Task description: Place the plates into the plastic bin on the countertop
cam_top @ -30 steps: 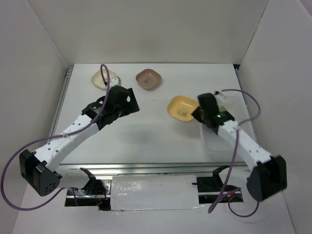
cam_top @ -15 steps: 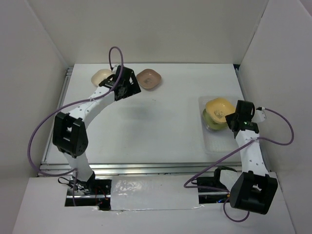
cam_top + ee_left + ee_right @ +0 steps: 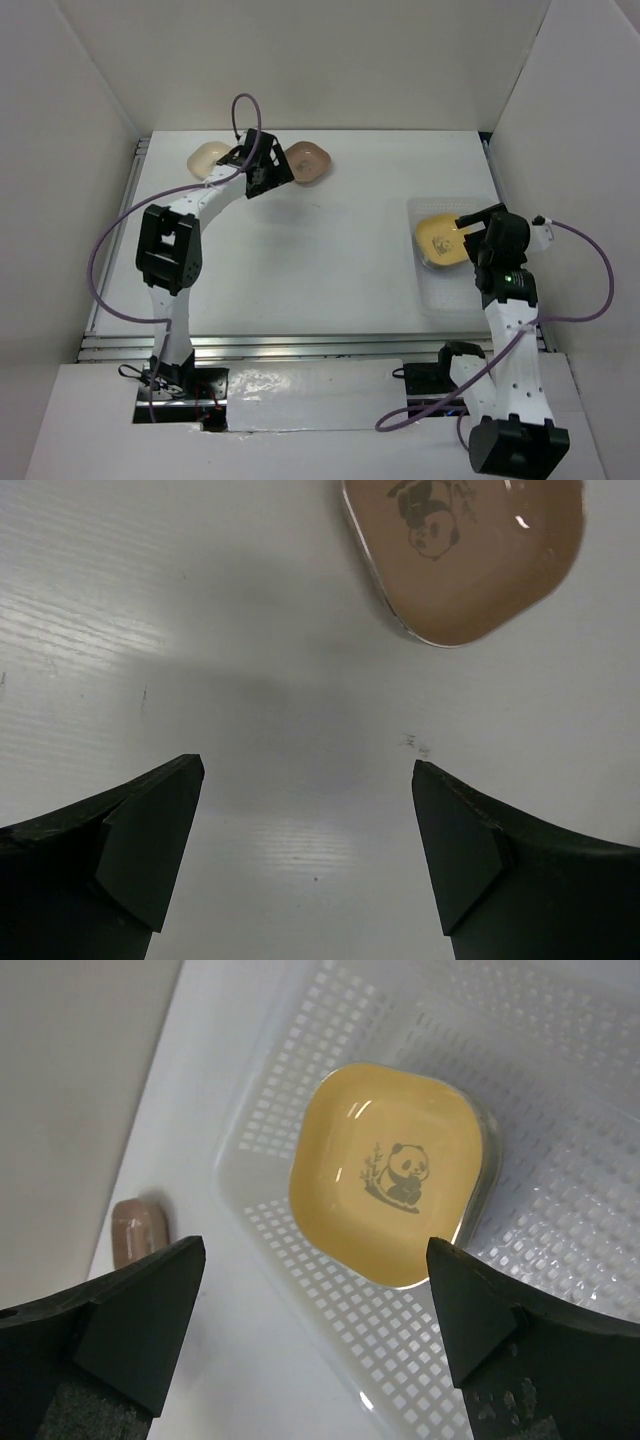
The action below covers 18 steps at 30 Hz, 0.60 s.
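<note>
Black and spread wide, the left hand (image 3: 310,780) holds nothing above the white desk (image 3: 150,600), the brown plate (image 3: 470,560) at its 1 o'clock; it should, I judge, shift there and straddle one rim before closing. The right hand (image 3: 315,1260), likewise released, hangs over the yellow plate (image 3: 390,1185) in the plastic bin (image 3: 270,1110) at the desk's 3 o'clock, white walls (image 3: 300,60) all round.

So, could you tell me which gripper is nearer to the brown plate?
Left. The left gripper hovers open just beside the brown plate; the right gripper is far off, above the yellow plate in the plastic bin.
</note>
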{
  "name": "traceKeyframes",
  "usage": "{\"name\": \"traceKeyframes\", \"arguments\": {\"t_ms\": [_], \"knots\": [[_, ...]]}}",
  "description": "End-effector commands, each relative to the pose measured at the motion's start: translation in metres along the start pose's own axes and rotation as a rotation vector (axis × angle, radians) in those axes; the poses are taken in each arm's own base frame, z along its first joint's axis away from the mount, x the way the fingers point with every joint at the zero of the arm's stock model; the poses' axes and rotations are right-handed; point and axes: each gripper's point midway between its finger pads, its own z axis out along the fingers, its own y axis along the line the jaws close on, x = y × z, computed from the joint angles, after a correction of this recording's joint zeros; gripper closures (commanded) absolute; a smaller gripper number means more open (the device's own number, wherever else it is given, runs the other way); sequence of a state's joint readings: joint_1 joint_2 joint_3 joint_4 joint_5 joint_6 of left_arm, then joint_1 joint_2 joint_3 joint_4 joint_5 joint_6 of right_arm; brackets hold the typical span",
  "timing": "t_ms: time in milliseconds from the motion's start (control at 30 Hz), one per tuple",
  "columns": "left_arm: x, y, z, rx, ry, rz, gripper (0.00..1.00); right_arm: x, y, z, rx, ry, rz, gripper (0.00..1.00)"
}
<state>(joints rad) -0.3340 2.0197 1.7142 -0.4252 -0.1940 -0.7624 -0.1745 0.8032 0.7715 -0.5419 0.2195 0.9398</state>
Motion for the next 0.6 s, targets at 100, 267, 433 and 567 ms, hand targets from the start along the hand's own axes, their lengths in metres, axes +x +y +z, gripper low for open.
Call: {"name": "traceKeyframes", "arguments": {"t_ms": [100,267,433,567], "knots": [[-0.018,-0.006,0.054,0.055,-0.034,-0.101,0.01,0.007,0.025,-0.043,-0.214,0.027,-0.063,0.00],[-0.032,-0.008,0.079,0.184,-0.094,-0.194,0.01,0.023,0.027,-0.056,-0.277,0.069,-0.145,0.00],[-0.033,-0.001,0.110,0.119,-0.082,-0.227,0.01,0.028,0.028,-0.061,-0.290,0.089,-0.193,0.00],[-0.020,-0.001,0.135,0.089,-0.046,-0.214,0.01,0.029,0.032,-0.064,-0.319,0.086,-0.201,0.00]]}}
